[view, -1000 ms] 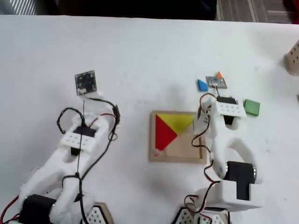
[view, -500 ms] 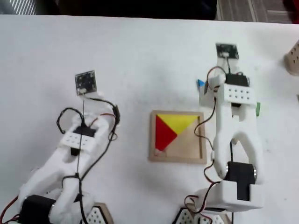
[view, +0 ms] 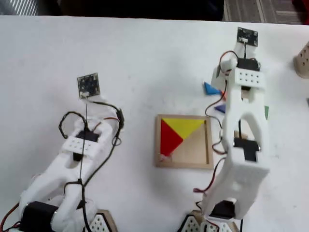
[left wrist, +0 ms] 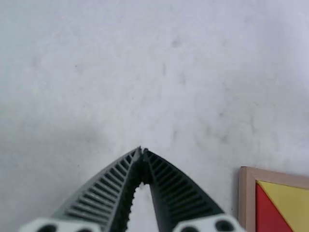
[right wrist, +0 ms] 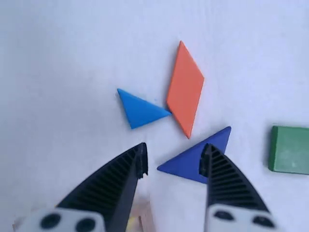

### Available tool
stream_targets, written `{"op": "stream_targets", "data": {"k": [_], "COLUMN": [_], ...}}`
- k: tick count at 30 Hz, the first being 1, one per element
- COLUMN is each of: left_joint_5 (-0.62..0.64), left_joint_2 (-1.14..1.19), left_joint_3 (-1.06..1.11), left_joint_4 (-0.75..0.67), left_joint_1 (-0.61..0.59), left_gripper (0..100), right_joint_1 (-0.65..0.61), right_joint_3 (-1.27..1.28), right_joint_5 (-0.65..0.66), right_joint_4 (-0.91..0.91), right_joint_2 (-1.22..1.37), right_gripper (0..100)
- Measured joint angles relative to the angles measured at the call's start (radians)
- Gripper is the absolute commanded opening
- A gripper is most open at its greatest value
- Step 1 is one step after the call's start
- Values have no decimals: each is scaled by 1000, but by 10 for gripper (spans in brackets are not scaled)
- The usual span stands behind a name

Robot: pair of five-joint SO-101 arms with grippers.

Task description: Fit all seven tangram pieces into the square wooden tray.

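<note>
The square wooden tray [view: 206, 145] lies between the arms and holds a red triangle [view: 169, 137] and a yellow triangle [view: 184, 125]. My right arm [view: 245, 82] stretches past the tray's far right corner, over the loose pieces. My right gripper [right wrist: 175, 150] is open above a dark blue triangle [right wrist: 190, 159], one finger [right wrist: 217, 169] overlapping its edge. Just beyond lie a light blue triangle [right wrist: 140, 110], an orange parallelogram [right wrist: 185, 88] and a green square [right wrist: 289, 149]. My left gripper [left wrist: 142, 152] is shut with nothing in it, over bare table left of the tray's corner [left wrist: 247, 186].
A pale pegged wooden block [view: 303, 60] stands at the right edge of the table. The light blue triangle [view: 210, 88] and the dark blue one [view: 220, 108] peek out beside the right arm. White table spreads wide at left and at the back.
My right arm has stretched away from the tray's right side toward the far side, now over the loose pieces. The left arm has kept still.
</note>
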Motion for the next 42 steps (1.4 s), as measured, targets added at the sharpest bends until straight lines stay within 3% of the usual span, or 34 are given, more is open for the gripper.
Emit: {"op": "stream_targets", "data": {"k": [13, 24, 30, 42], "left_joint_5": [0, 0, 0, 0], "left_joint_2": [0, 0, 0, 0], "left_joint_3": [0, 0, 0, 0], "left_joint_4": [0, 0, 0, 0], "left_joint_1": [0, 0, 0, 0], "left_gripper": [24, 24, 24, 24], "right_joint_1": [8, 15, 43, 91], "right_joint_3": [-451, -902, -1039, -1244], "right_joint_5": [-58, -58, -57, -55], "right_joint_4": [-44, 173, 276, 528], "right_joint_2": [506, 752, 804, 813], "right_gripper": [180, 173, 9, 17]}}
